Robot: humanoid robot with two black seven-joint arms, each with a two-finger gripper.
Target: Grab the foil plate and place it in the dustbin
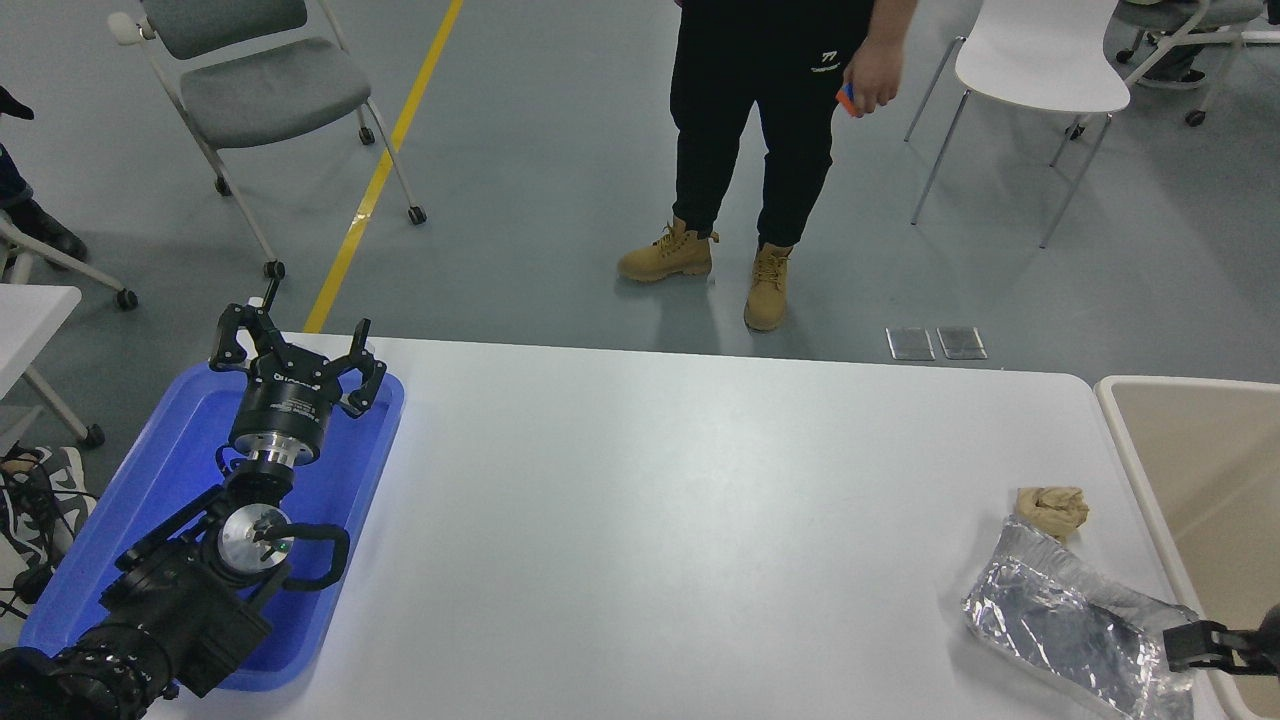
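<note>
Low at the right edge, the right pincer [1195, 647] is at the near right end of the crumpled silver foil plate [1070, 620]; whether it grips cannot be told. That plate lies on the white worktop [680, 520], just beside the beige, white-rimmed dustbin [1200, 450] and against a small tan paper wad [1052, 509]. Parked over the blue plastic tray [160, 500], the left pincer [295, 345] is spread open.
</note>
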